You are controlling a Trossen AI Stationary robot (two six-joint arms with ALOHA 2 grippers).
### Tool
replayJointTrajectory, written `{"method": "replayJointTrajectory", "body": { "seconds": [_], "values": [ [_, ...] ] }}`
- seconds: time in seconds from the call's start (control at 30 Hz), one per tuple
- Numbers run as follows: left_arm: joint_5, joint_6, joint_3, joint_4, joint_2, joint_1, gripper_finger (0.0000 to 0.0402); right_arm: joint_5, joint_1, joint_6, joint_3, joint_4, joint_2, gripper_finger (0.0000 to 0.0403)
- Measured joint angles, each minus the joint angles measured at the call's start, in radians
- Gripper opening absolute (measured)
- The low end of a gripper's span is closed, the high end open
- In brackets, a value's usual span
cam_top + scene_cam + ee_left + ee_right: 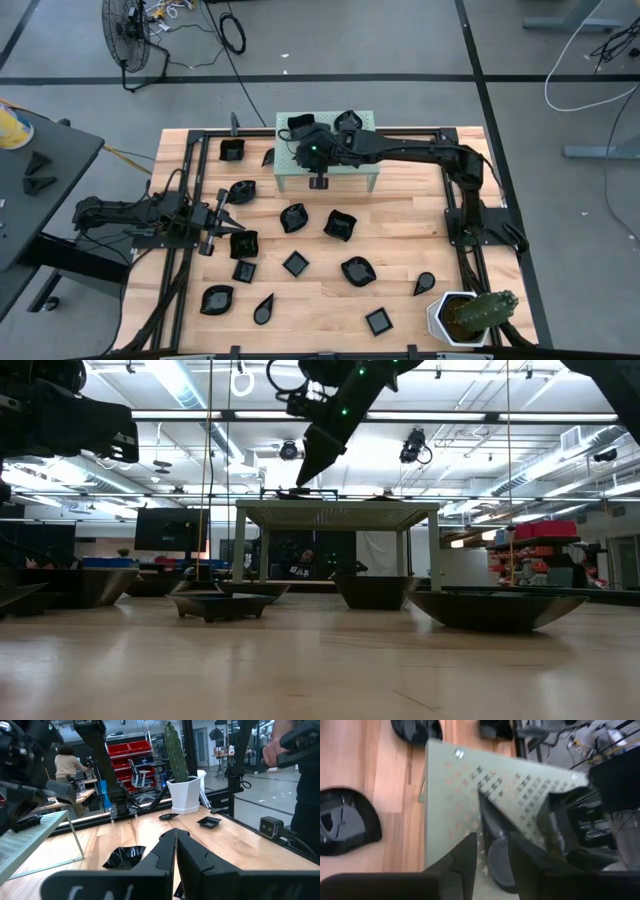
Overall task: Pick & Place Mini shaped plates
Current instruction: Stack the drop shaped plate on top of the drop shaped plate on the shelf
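Right gripper [299, 138]: upper centre of the high view, over the pale green stand; its fingers [467, 857] stand a little apart in its wrist view, with a black dish lying on the stand visible in the gap; whether they touch the dish I cannot tell.
Dishes on the stand: black mini plates [348, 121] sit along the stand's upper edge in the high view, partly hidden by the arm.
Pale green perforated stand [365, 170]: upper centre of the table, on legs, seen level in the middle of the low view.
Left gripper [230, 229]: left of centre in the high view, well above the table, fingers [162, 852] pressed together with nothing between them.
Nearest plate to the left gripper: a black square dish [244, 243] just beside its tip in the high view.
Other plates: many black dishes scattered over the centre and lower part of the wooden table [400, 215].
Cactus pot [452, 318]: white, lower right of the high view.
Person [65, 765]: standing in the room, upper left of the left wrist view.
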Motion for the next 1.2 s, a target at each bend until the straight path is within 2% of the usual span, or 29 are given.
{"method": "replayJointTrajectory", "body": {
  "seconds": [0.23,0.63,0.97,1.2],
  "values": [
    [0.0,0.0,0.0,0.0,0.0,0.0,0.0023,0.0,0.024,-0.005,0.0,-0.091,-0.084,0.013],
    [0.0,0.0,0.0,0.0,0.0,0.0,0.0023,0.0,0.122,0.01,-0.017,-0.228,-0.182,0.0133],
    [0.0,0.0,0.0,0.0,0.0,0.0,0.0023,0.0,0.197,0.007,-0.371,-0.184,-0.406,0.0133],
    [0.0,0.0,0.0,0.0,0.0,0.0,0.0023,-0.001,0.267,0.086,-0.584,-0.183,-0.582,0.0133]
  ]
}}
